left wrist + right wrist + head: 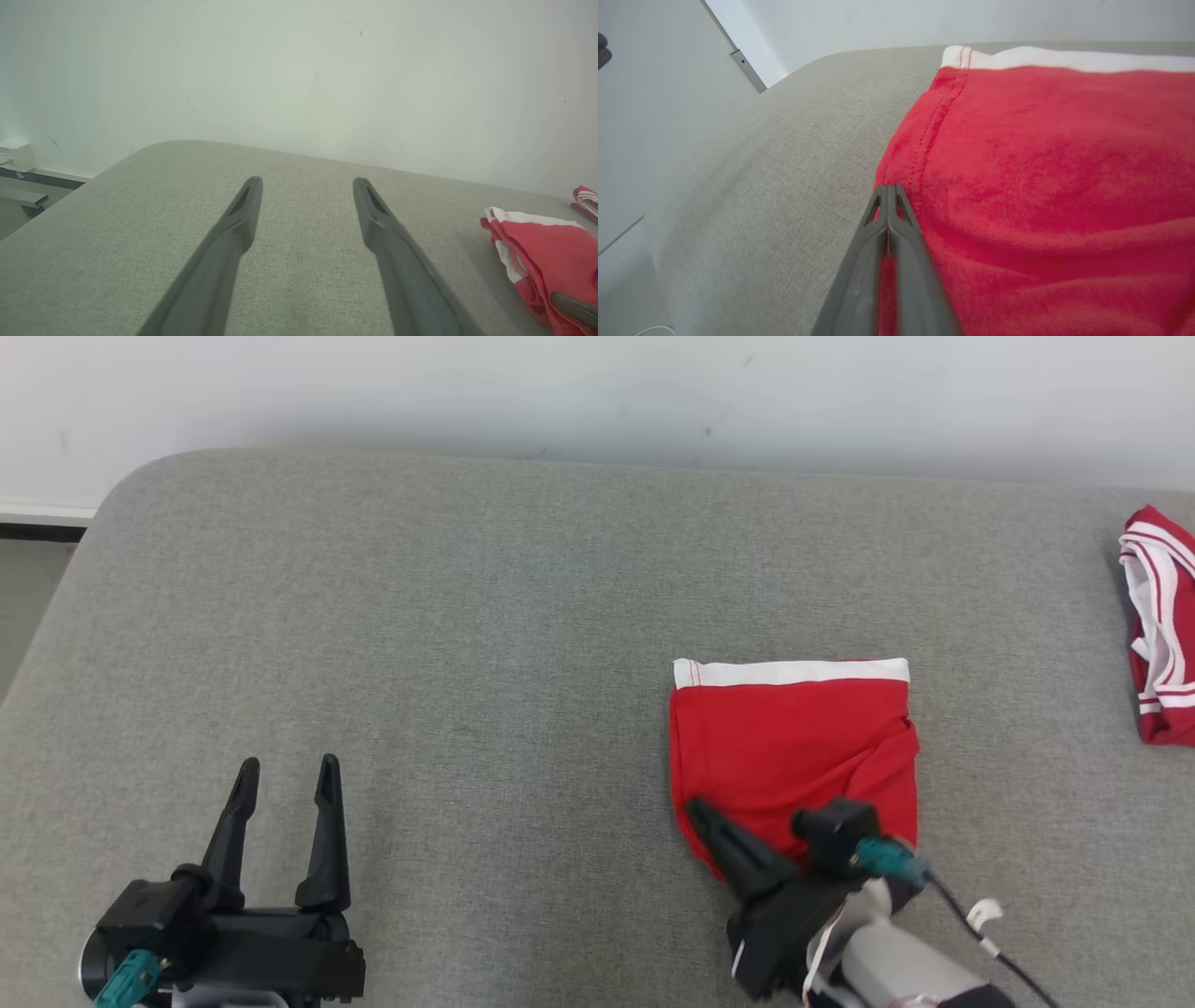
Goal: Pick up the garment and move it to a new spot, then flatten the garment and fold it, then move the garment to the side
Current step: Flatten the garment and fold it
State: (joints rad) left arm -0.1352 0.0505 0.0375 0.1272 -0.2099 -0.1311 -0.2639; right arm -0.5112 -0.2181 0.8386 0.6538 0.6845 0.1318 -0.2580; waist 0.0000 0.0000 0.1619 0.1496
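The garment [794,747], red shorts with a white waistband, lies folded into a rough square right of centre on the grey cushion [467,616]. It also appears in the left wrist view, garment [551,252], and close up in the right wrist view, garment [1041,163]. My right gripper [695,807] is shut at the garment's near left edge. Its closed tips [888,187] sit on the hem, and red cloth shows between the fingers lower down. My left gripper [288,770] stands open over bare cushion at the near left, well apart from the garment, with nothing between its fingers [247,210].
A second red and white garment [1162,616] lies bunched at the cushion's far right edge. A white wall [597,392] runs behind the cushion. The cushion's rounded left corner [121,495] drops off to the floor.
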